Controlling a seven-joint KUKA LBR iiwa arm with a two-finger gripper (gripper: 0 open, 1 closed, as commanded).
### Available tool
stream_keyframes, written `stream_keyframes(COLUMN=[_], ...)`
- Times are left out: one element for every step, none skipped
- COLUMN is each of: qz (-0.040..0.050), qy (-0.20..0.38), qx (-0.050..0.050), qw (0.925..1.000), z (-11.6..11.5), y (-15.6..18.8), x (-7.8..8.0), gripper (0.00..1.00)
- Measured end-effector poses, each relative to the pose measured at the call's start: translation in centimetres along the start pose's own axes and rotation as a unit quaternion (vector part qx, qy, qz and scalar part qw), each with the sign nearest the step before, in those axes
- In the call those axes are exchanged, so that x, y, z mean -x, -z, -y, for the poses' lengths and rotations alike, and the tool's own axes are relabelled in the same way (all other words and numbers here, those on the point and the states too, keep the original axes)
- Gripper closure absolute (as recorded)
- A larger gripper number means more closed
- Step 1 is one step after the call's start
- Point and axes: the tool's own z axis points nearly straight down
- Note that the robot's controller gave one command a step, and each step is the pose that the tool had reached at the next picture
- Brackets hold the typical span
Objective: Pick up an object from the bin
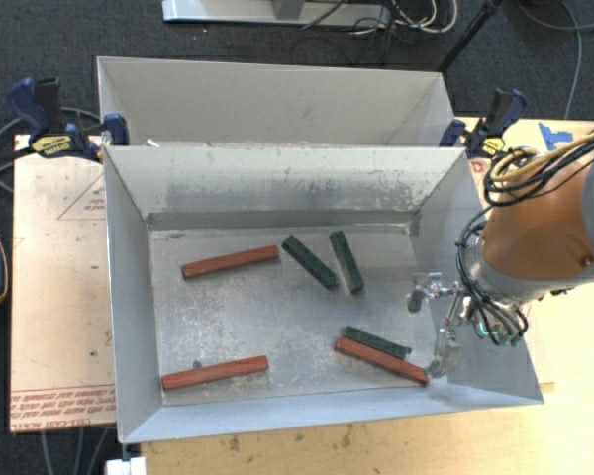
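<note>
The gripper (432, 327) hangs by the right wall of the grey metal bin (277, 181), its two fingers spread with nothing between them. The nearest thing, a long reddish-brown flat bar (381, 359), lies just left of the lower fingertip, with its long axis running up-left. A dark green bar (374, 342) lies right against it and would likely crowd a grasp; two more green bars (327, 262) and two red bars (230, 262) lie well apart, further left.

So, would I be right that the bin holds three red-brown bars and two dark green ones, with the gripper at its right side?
Not quite: the camera view shows three dark green bars, not two. A pair lies near the middle, and a third lies beside the front-right red-brown bar. Three red-brown bars and the gripper at the right side of the bin are correct.
</note>
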Motion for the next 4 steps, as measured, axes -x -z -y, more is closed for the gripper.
stream_keyframes(qz=[0.0066, 0.005, 0.0083, 0.0075], qy=[-0.019, -0.02, -0.044, -0.029], qx=[0.0, 0.0, -0.001, -0.001], qw=[0.9998, 0.9998, 0.999, 0.9995], z=[-3.7, -3.5, -3.3, -1.7], y=[-6.9, -6.7, 3.8, 8.8], x=[-0.4, -0.4, 0.1, 0.4], gripper=[0.0, 1.0, 1.0, 1.0])
